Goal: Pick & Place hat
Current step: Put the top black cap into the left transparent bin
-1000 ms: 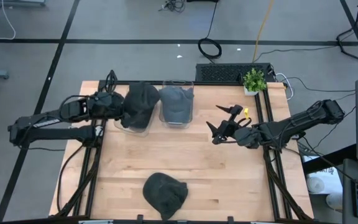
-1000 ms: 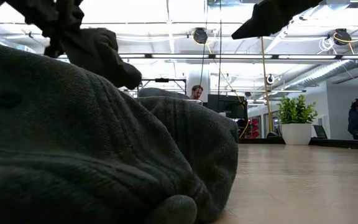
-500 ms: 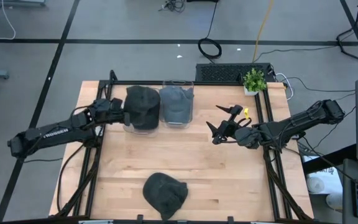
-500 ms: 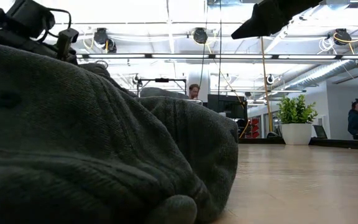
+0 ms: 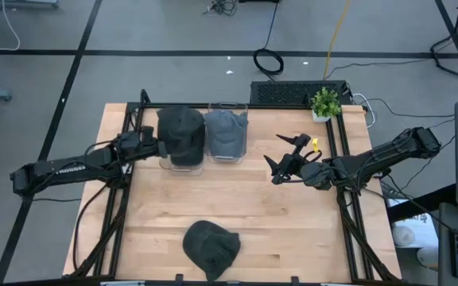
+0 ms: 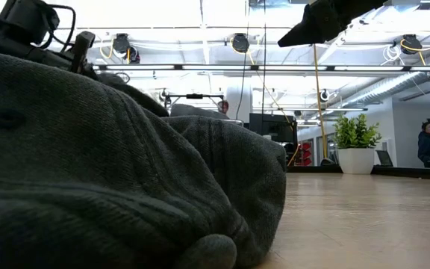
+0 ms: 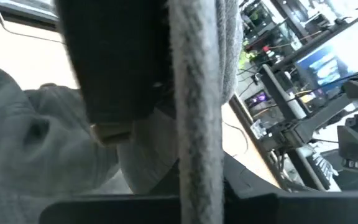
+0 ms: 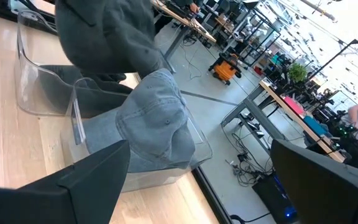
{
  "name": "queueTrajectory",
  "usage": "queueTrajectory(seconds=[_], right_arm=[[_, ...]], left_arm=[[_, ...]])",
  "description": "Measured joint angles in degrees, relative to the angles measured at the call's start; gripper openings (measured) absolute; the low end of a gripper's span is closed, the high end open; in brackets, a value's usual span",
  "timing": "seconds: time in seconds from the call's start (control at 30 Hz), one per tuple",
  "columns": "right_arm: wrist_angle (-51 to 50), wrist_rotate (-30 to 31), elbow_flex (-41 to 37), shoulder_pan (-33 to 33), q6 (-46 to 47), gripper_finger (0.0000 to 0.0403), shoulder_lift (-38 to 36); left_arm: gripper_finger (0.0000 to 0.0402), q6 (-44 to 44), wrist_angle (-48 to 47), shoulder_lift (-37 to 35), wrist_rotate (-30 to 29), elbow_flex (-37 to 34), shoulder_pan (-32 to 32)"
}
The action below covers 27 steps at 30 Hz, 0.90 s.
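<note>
Item: dark charcoal soft-fabric cap (image 5: 180, 133), held above the left-hand clear plastic bin (image 5: 183, 161) at the far edge of the wooden tabletop (image 5: 293, 222). Its neighbour, a lighter blue-grey denim cap (image 5: 226, 131), is seated in a second clear plastic bin (image 5: 227, 156) just beside the first, on the side toward the small green potted plant (image 5: 325, 102). A third dark knitted-looking cap (image 5: 211, 247) is left on the tabletop near its front edge, well apart from the first bin.

Handling: the fabric is judged light, limp and non-fragile; it is expected to fold and sag when lifted, with little risk of slipping. The brim or a pinched fold of the crown is judged the best place to be taken hold of. In the left wrist view a strip of grey cloth is seen running past the dark finger.

Left pincer (image 5: 154, 148): clenched, held in the air above the first bin's left edge; the dark charcoal cap appears to be pinched at its edge, though the contact itself is hidden.

Right pincer (image 5: 285, 158): spread wide, empty, held between the second bin and the plant.

Change: a second earlier the dark charcoal cap was carried above and slightly outside the first bin; it is now lowered over that bin, and the left arm has come down with it. The right arm is unchanged.
</note>
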Motion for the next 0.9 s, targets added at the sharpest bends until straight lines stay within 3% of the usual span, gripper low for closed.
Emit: queueTrajectory(seconds=[0.27, 0.63, 0.9], right_arm=[[-0.7, 0.0, 0.0, 0.0, 0.8, 0.0380, 0.0], [-0.7, 0.0, 0.0, 0.0, 0.9, 0.0380, 0.0], [0.0, 0.0, 0.0, 0.0, 1.3, 0.0380, 0.0]], left_arm=[[0.0009, -2.8, 8.5, 0.0, -8.5, -3.8, -9.3], [0.0009, -4.6, 9.5, 0.4, -19.9, -4.5, -20.6], [0.0009, -8.2, 11.8, 8.8, -25.4, -4.5, -24.2]])
